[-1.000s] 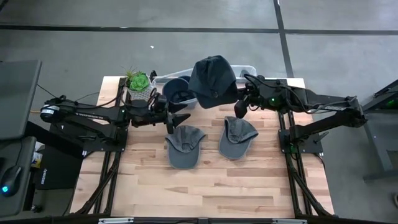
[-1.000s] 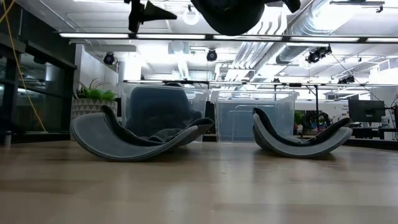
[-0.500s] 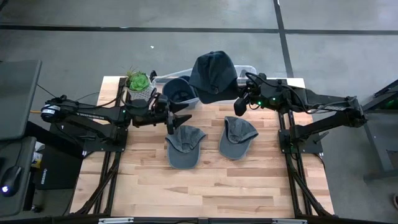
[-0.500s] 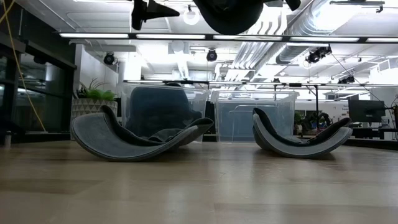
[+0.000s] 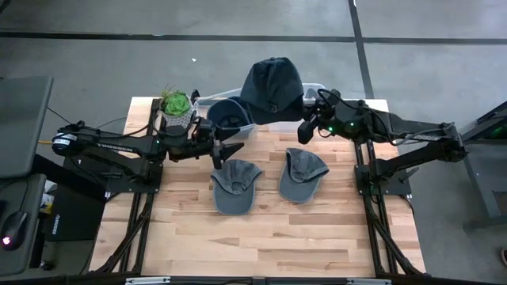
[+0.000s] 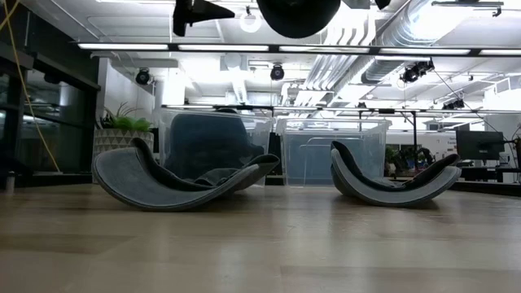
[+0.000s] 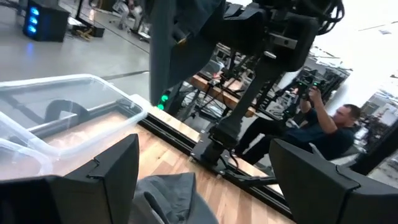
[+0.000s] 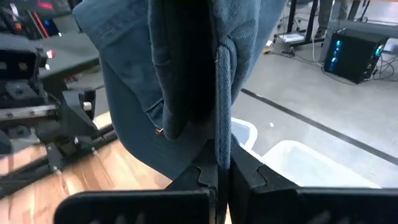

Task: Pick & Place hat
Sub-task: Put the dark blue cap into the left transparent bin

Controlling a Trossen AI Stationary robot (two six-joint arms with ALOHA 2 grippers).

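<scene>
My right hand (image 5: 304, 127) is clamped on the dark blue cloth cap (image 5: 272, 89), hung high over the clear plastic bin (image 5: 313, 85) so my left hand can take it (two more wait on the wooden surface (image 5: 253, 229)); left hand (image 5: 230, 150) waits nearby, fingers apart.

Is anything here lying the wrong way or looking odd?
Both caps on the table, one and the other, lie upside down, rocking on their crowns. The right gripper dangles a third cap above the clear bin.
</scene>
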